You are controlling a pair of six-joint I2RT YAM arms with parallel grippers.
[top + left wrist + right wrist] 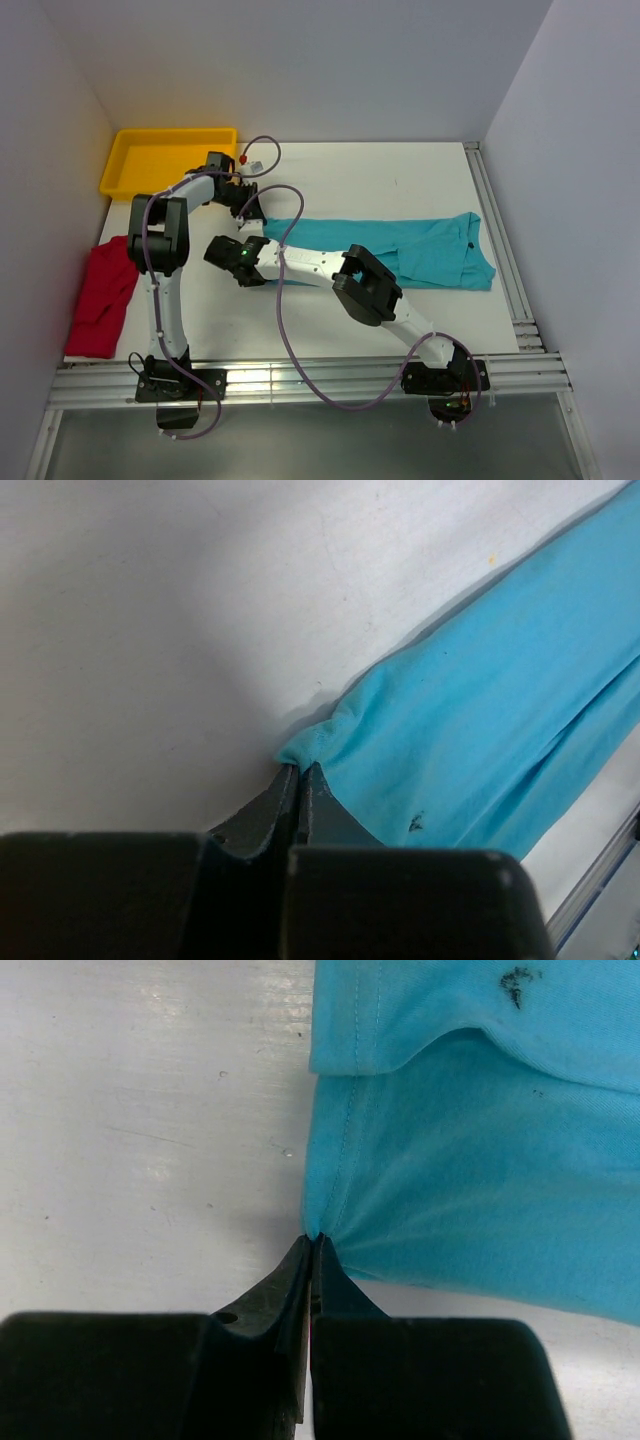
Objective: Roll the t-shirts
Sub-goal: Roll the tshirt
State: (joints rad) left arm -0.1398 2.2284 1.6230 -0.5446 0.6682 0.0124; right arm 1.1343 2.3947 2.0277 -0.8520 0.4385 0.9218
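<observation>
now both grippers pinch the teal t-shirt's end

the left gripper (298,770) has its jaws pressed together on a corner of the teal t-shirt (480,720), and the cloth bunches into a small fold right at the fingertips. the right gripper (318,1240) is likewise clamped on the shirt's stitched hem, where the fabric puckers toward the tips. from the two grippers the shirt runs away as a long folded band, lying flat on the white table (400,180); seen from above, the two pinch points sit near each other at the same short end of the band.

as for writing, none can be read. a small dark mark (517,982) sits on the teal cloth ahead of the right gripper, past a raised fold, too small to show letters.

the red t-shirt (100,295) lies crumpled well behind the left gripper, beside that arm's base. the yellow tray (165,160) stands just beside the left gripper, at the table's far corner.
</observation>
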